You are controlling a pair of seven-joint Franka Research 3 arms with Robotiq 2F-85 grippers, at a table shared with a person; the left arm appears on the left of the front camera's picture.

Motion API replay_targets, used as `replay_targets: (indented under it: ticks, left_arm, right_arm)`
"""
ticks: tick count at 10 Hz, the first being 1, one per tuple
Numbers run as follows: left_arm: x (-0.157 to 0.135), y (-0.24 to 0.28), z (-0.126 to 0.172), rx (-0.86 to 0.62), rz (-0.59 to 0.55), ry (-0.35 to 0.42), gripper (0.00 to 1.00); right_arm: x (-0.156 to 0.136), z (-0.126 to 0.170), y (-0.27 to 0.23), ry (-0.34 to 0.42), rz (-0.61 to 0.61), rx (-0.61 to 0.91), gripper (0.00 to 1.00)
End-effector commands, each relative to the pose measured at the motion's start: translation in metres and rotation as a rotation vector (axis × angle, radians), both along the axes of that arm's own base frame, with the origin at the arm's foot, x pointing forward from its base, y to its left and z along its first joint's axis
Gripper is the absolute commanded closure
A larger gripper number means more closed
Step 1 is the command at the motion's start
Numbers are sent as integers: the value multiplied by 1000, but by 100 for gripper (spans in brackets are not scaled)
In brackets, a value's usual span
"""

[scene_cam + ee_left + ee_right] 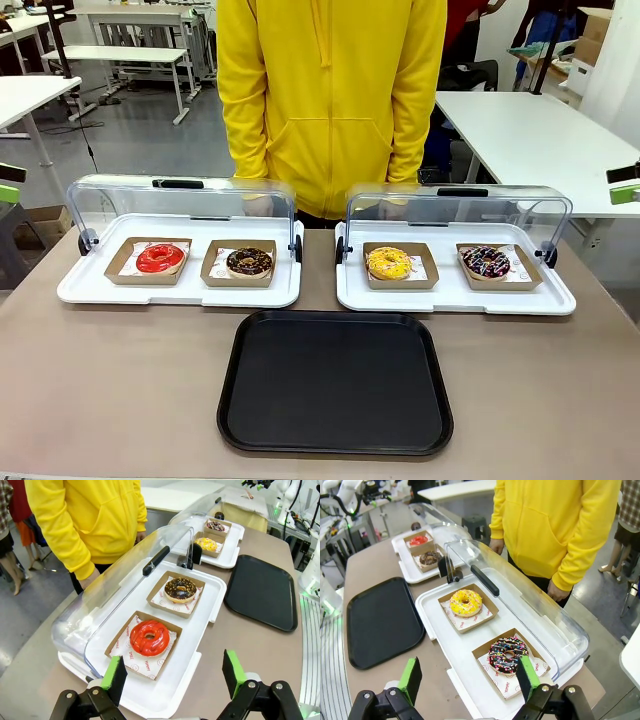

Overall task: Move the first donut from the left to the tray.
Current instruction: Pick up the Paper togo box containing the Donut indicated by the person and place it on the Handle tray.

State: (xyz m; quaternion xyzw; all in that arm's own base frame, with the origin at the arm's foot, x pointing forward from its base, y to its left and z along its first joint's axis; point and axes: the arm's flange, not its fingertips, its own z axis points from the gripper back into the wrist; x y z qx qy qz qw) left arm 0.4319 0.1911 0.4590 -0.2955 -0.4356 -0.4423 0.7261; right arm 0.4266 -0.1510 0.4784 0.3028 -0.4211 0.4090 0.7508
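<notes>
Right now my left gripper (174, 674) hangs wide open, gripping nothing, high above the table, off to the left of the left white display tray (170, 690). Straight ahead of it sits the red-glazed donut (149, 637) in its brown cardboard holder (120, 639) on white paper. It lies at the near end of that display tray, under the raised clear lid (120, 585). Farther along the same tray sits a chocolate-glazed donut (180, 590) in a holder of its own.

My right gripper (470, 679) is open as well, holding nothing, high above the table, off to the right of the right display tray (435, 630). Closest to it is a chocolate donut with coloured sprinkles (507, 655), and the yellow-glazed donut (465, 602) lies beyond that.

The black tray (262, 590) lies flat on the desk (250, 645), on my side of the two display trays and centred between them, apart from the red-glazed donut. A person in a yellow hoodie (330, 100) stands at the far side, behind the lids.
</notes>
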Motion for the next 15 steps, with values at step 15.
replay_targets:
  ticks: [15]
  left_arm:
    - [0, 0, 2, -18, -3, -15, 0]
  right_arm:
    - [2, 1, 0, -20, 0, 22, 0]
